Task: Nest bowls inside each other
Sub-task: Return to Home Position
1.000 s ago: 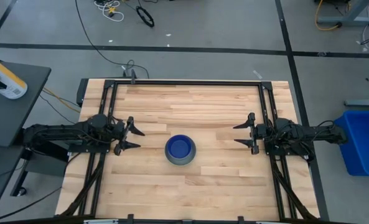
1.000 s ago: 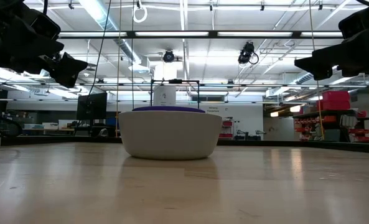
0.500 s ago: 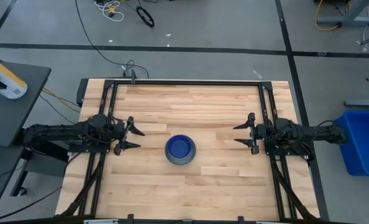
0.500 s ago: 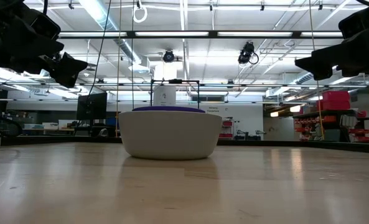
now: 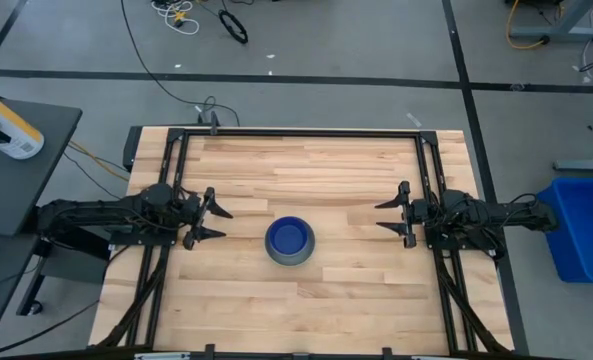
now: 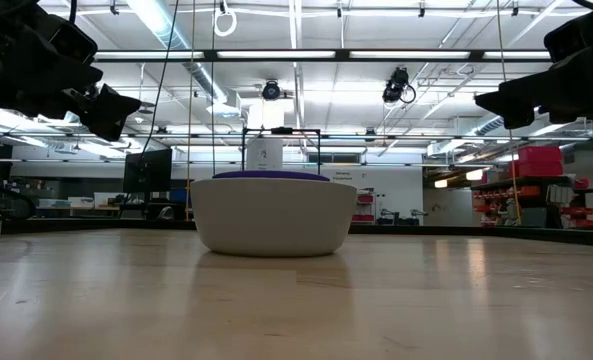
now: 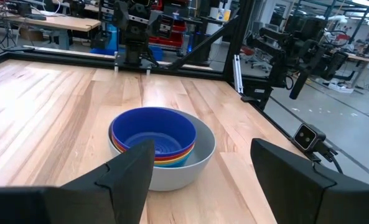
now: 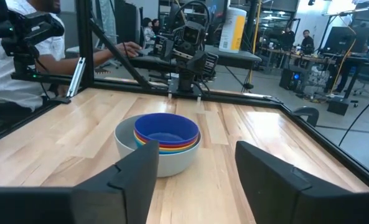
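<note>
Seen from above, the pale grey bowl (image 5: 305, 258) sits mid-table (image 5: 306, 160) with the dark blue bowl (image 5: 289, 238) nested inside. The left gripper (image 5: 226, 224) at 9 o'clock and the right gripper (image 5: 377, 216) at 3 o'clock both gape wide and empty. In the low view, only a dark blue rim tops the grey wall. The wrist views show the rims of the red bowl (image 7: 162, 157) and yellow bowl (image 7: 165, 163) layered beneath.

I could only make out thin coloured rims of the inner bowls (image 7: 168, 160); the dark blue bowl (image 7: 153, 127) covered the rest.

Pale wooden table (image 5: 306, 160), one grey bowl (image 6: 273, 215) near its middle, smaller coloured bowls (image 7: 153, 134) nested inside.
</note>
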### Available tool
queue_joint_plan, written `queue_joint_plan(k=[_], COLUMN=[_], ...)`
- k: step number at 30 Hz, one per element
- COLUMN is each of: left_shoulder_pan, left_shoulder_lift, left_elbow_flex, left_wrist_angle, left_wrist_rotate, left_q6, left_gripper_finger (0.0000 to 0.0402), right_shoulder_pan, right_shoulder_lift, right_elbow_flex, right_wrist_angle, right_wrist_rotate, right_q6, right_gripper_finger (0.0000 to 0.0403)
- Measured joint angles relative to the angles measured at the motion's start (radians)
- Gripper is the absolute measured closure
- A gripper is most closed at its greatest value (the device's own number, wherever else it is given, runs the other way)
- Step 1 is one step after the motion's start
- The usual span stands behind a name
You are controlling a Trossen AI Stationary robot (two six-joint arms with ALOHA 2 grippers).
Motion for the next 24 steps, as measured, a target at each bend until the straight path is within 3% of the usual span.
queue_joint_plan(k=[24], left_shoulder_pan=[0.000], left_shoulder_lift=[0.000], left_elbow_flex=[0.000], left_wrist_angle=[0.000], left_wrist_rotate=[0.000], left_q6=[0.000], left_gripper_finger=[0.0127], right_shoulder_pan=[0.000], right_shoulder_lift=[0.000], right_elbow_flex=[0.000], right_wrist_angle=[0.000], right_wrist_rotate=[0.000], right_q6=[0.000], right_gripper_finger=[0.0218])
